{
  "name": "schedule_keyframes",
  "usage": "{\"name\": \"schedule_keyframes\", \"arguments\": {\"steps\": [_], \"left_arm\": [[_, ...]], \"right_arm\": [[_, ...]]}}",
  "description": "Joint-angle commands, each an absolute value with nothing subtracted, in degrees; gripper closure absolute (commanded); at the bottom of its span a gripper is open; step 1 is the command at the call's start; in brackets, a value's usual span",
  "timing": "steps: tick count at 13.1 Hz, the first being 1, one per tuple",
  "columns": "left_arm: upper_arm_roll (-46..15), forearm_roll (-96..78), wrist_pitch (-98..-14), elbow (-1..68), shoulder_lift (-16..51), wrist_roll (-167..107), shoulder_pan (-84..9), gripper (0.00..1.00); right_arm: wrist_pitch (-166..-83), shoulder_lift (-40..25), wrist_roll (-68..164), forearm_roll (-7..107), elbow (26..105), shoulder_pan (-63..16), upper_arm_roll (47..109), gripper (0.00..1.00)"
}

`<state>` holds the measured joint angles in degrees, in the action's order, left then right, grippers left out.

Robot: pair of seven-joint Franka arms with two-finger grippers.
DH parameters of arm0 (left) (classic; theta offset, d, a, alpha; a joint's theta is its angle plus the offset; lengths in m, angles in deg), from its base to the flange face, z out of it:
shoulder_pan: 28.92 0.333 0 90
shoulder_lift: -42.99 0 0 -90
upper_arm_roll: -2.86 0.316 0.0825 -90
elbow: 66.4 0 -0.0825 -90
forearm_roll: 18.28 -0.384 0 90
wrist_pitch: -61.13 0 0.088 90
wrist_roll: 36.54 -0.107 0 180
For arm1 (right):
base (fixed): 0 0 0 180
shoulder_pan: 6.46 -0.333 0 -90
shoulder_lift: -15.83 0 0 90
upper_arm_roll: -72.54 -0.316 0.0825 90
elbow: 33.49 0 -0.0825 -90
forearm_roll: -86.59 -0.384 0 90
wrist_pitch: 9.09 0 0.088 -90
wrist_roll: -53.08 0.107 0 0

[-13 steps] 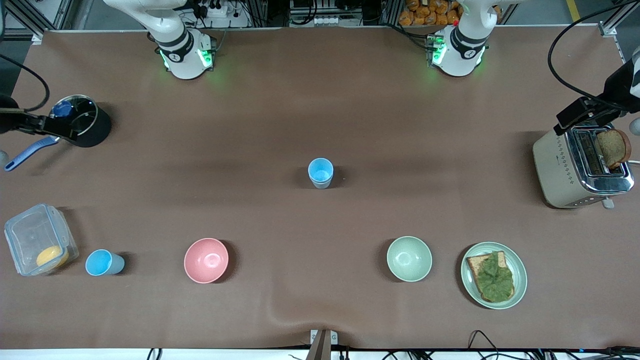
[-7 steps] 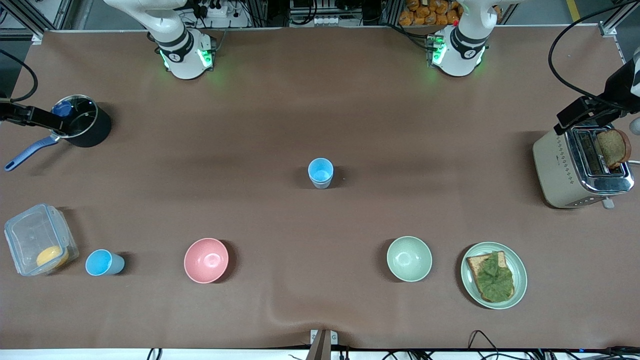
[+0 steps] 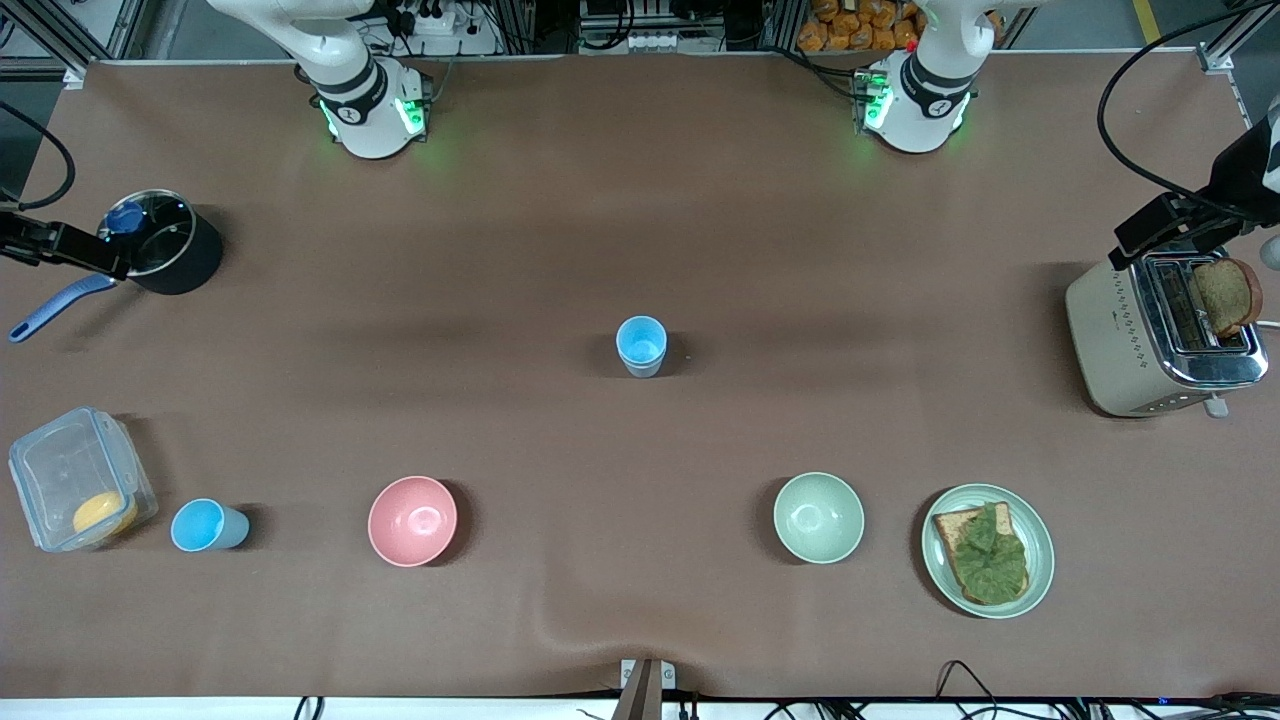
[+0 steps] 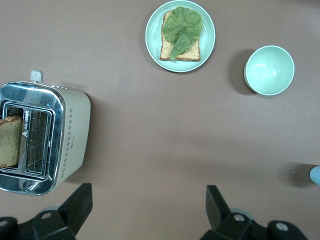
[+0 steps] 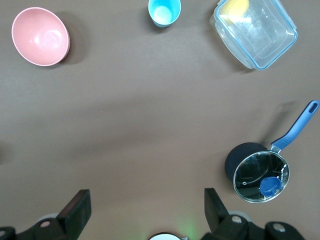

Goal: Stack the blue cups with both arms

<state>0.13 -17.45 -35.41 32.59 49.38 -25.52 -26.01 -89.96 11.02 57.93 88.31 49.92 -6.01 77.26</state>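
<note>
Front view: the only change over the last second is the right arm (image 3: 55, 243) sliding off the saucepan (image 3: 165, 255) toward the desk (image 3: 640, 150) edge at its own end. The left arm (image 3: 1165, 222) stays over the toaster (image 3: 1160, 335), and neither cup has shifted. Judgement: that drift brings the right jaws no closer to a cup, so it does not advance the stacking. The two cups are apart, not nested. The centre blue cup (image 3: 641, 345) stands upright mid-desk. The second blue cup (image 3: 208, 525) stands nearer the camera at the right arm's end, just beside the clear box (image 3: 70, 480), with the pink bowl (image 3: 412, 520) on its other flank. Right jaws are wide apart and empty in the right wrist view, hanging over the desk by the saucepan handle, well apart from the second blue cup. Left jaws are also spread and empty, over the toaster's edge; the centre blue cup just shows at the edge of the left wrist view, well off.
</note>
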Motion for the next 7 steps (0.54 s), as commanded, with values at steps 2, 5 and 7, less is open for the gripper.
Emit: {"name": "schedule_keyframes", "arguments": {"steps": [2,5,7], "left_arm": [[0.0,-16.4,-34.7,31.4,48.9,-26.8,-25.5,0.00],[0.0,-16.4,-34.8,31.4,48.9,-26.7,-25.5,0.00],[0.0,-16.4,-34.7,31.4,49.0,-26.4,-25.5,0.00]], "right_arm": [[-90.1,11.3,59.1,89.0,50.1,-6.2,76.8,0.00],[-89.8,11.4,59.3,89.0,50.0,-6.7,76.6,0.00],[-89.6,11.5,59.3,89.0,50.1,-6.5,76.5,0.00]]}}
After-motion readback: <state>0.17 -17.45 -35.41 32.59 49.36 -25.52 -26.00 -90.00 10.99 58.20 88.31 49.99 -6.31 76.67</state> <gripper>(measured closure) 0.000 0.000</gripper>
